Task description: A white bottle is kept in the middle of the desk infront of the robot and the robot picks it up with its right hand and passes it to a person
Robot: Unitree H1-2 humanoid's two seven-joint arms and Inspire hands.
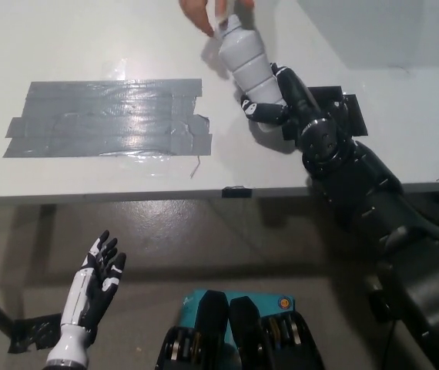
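Observation:
My black right hand (277, 99) is shut on the lower half of the white bottle (242, 58) and holds it above the grey desk (88, 46), tilted with its cap toward the far edge. A person's hand (208, 14) reaches in from the top of the picture, its fingers at the bottle's cap and neck. My white left hand (96, 281) rests open below the desk's front edge at the lower left, holding nothing.
A wide patch of grey tape strips (108, 119) covers the desk's left half. A black square marker (335, 116) lies on the desk under my right forearm. A small black tab (236, 191) sits on the front edge.

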